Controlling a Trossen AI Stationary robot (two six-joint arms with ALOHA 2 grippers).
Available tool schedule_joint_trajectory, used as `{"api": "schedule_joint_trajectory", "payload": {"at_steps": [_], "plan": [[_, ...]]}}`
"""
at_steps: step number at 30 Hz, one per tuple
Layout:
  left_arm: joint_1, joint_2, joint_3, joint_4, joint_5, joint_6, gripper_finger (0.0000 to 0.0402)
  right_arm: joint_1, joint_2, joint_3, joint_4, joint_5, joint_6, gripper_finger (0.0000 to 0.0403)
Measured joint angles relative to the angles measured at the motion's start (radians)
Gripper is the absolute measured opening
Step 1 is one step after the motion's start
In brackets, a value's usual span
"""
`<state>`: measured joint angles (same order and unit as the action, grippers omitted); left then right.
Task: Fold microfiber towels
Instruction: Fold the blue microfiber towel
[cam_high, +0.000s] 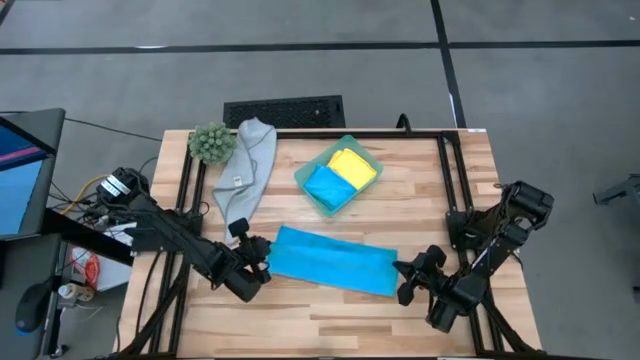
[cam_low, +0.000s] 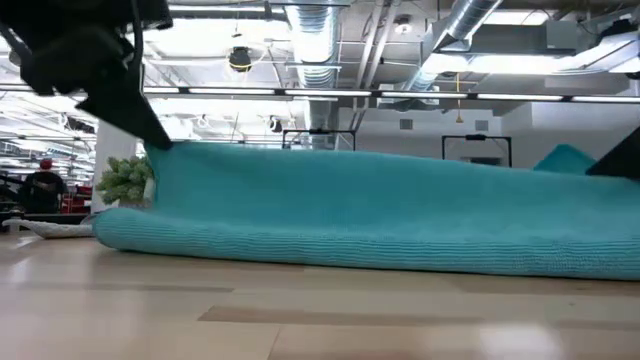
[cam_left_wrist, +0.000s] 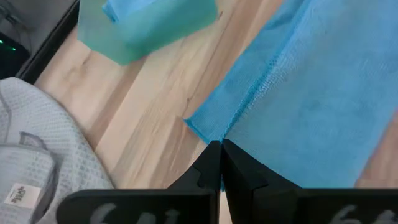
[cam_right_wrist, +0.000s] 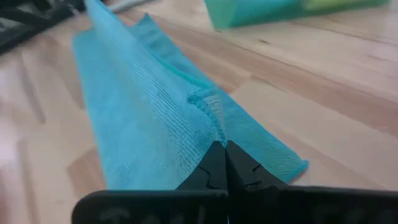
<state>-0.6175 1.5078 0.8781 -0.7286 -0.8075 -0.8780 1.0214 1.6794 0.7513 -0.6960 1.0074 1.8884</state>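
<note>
A sky-blue towel (cam_high: 330, 258) lies doubled over as a long strip across the middle of the table; in the low view the towel (cam_low: 380, 215) shows as a wide band with a rounded fold along its near side. My left gripper (cam_high: 262, 262) is shut on its left end and my right gripper (cam_high: 402, 271) is shut on its right end. A teal tray (cam_high: 304, 180) behind the strip holds a folded yellow towel (cam_high: 353, 165) and a folded blue towel (cam_high: 326, 186). A grey towel (cam_high: 247, 170) lies flat at the far left. My left gripper pinches the upper layer's hemmed edge (cam_left_wrist: 231, 127) at the towel's left end between its two fingers, slanting down from the table's left. That edge is raised (cam_low: 165, 150); the lower layer's corner (cam_left_wrist: 189, 121) lies on the table. My right gripper pinches the upper layer's corner (cam_right_wrist: 208, 106) at the towel's right end between its fingertips, slanting down from the table's right. The corner stands up as a ridge, and the lower layer (cam_right_wrist: 273, 152) lies flat on the wood.
A fuzzy green plant ball (cam_high: 211, 142) sits at the far left corner next to the grey towel. A black frame (cam_high: 445, 160) runs along the table's far and side edges. Bare wood (cam_high: 330, 320) lies between the strip and the near edge.
</note>
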Motion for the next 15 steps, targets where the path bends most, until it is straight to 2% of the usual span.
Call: {"api": "schedule_joint_trajectory", "payload": {"at_steps": [7, 15], "plan": [[0.031, 0.0, -0.069, 0.116, -0.008, 0.021, 0.0, -0.051, 0.063, 0.001, 0.023, -0.091, 0.0, 0.0003], [0.064, 0.0, -0.119, 0.267, -0.012, 0.101, 0.0, -0.077, 0.073, 0.002, 0.011, -0.095, -0.004, 0.0005]]}}
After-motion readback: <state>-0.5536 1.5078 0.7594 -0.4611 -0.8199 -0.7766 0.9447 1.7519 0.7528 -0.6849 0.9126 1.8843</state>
